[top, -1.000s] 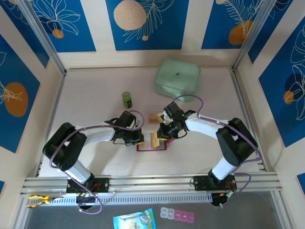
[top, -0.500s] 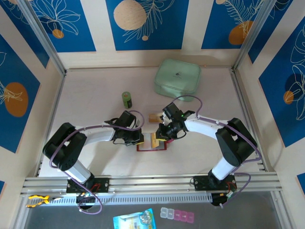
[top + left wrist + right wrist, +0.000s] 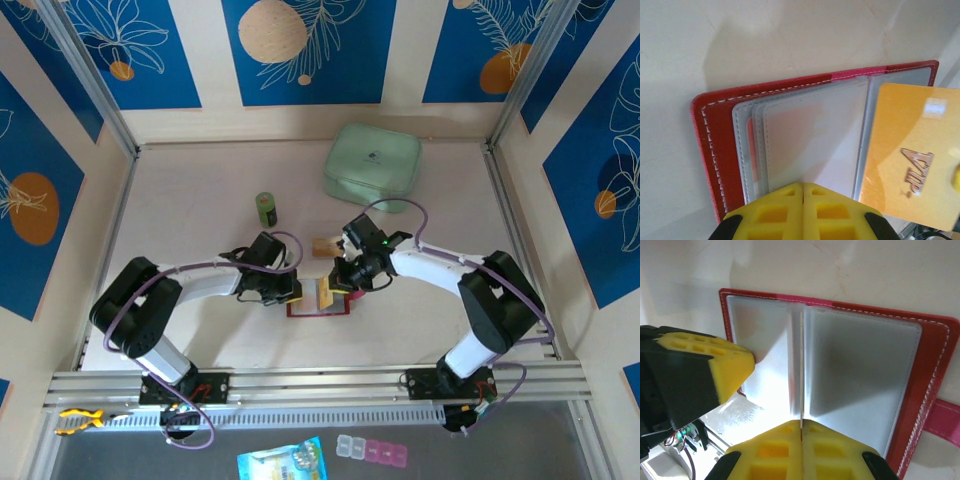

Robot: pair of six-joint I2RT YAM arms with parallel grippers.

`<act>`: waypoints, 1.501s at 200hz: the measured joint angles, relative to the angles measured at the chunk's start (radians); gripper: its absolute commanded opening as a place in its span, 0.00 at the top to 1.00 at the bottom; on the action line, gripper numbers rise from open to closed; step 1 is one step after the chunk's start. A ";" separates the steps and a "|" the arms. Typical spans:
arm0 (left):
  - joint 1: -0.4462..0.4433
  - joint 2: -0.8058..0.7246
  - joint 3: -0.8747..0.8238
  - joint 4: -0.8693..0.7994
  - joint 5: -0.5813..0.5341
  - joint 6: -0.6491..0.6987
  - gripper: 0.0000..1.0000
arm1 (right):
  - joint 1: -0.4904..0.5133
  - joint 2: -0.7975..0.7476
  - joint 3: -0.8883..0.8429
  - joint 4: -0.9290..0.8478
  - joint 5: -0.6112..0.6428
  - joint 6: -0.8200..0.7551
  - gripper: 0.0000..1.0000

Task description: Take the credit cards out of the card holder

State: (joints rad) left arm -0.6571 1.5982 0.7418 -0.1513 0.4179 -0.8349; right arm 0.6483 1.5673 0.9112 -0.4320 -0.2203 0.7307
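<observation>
Pins the open card holder [image 3: 715, 145] to the table [image 3: 200, 240] with the left gripper [image 3: 803, 192] closed tight, right gripper [image 3: 801, 432] clamping a light, stiff, slippery credit card [image 3: 905, 160] by its edge above the fold.

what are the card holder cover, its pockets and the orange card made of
The card holder cover looks like matte red leather or faux leather, with white stitching. The pockets look like soft frosted clear plastic. The orange card is likely rigid plastic: glossy, with a light reflection.
</observation>
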 measured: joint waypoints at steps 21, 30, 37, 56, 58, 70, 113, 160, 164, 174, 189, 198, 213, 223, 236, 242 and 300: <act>0.000 0.000 0.005 -0.013 0.000 0.000 0.96 | -0.010 -0.036 0.026 -0.047 0.010 -0.041 0.96; 0.000 -0.002 0.006 -0.019 0.000 0.000 0.95 | -0.017 -0.046 0.047 -0.067 0.012 -0.071 0.97; 0.000 -0.004 0.007 -0.025 -0.001 0.000 0.95 | -0.024 -0.052 0.063 -0.082 0.015 -0.100 0.98; 0.000 -0.017 0.008 -0.043 -0.004 0.000 0.94 | -0.036 -0.057 0.114 -0.131 0.036 -0.211 0.98; 0.000 -0.018 0.008 -0.045 -0.005 0.001 0.94 | -0.037 -0.057 0.119 -0.135 0.039 -0.217 0.98; 0.000 -0.027 0.011 -0.054 -0.007 0.004 0.93 | -0.044 -0.057 0.155 -0.172 0.063 -0.312 0.99; 0.000 -0.070 0.020 -0.075 -0.020 0.007 0.92 | -0.083 -0.023 0.305 -0.285 0.167 -0.684 1.00; 0.017 -0.137 0.011 -0.081 -0.050 0.007 0.90 | -0.089 0.073 0.444 -0.356 0.280 -1.139 1.00; 0.020 -0.146 0.006 -0.081 -0.052 0.007 0.89 | -0.088 0.086 0.458 -0.365 0.286 -1.180 1.00; 0.029 -0.166 -0.006 -0.082 -0.054 0.007 0.88 | -0.086 0.117 0.497 -0.388 0.304 -1.252 1.00; 0.047 -0.197 -0.032 -0.081 -0.058 0.006 0.87 | -0.084 0.175 0.567 -0.422 0.320 -1.354 1.00; 0.057 -0.211 -0.048 -0.080 -0.059 0.006 0.87 | -0.083 0.208 0.607 -0.441 0.328 -1.397 1.00; 0.077 -0.231 -0.077 -0.081 -0.060 0.006 0.86 | -0.081 0.259 0.669 -0.467 0.336 -1.455 1.00; 0.089 -0.242 -0.092 -0.081 -0.060 0.006 0.86 | -0.079 0.292 0.704 -0.482 0.337 -1.485 1.00; 0.102 -0.256 -0.109 -0.078 -0.060 0.006 0.86 | -0.078 0.326 0.739 -0.500 0.337 -1.516 1.00; 0.108 -0.263 -0.117 -0.078 -0.060 0.005 0.86 | -0.077 0.339 0.750 -0.505 0.338 -1.527 1.00; 0.149 -0.315 -0.146 -0.078 -0.059 0.006 0.86 | -0.072 0.439 0.801 -0.538 0.348 -1.579 0.99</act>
State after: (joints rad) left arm -0.5079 1.2835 0.5957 -0.2295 0.3588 -0.8288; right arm 0.5758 2.0068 1.7126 -0.9699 0.1280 -0.8486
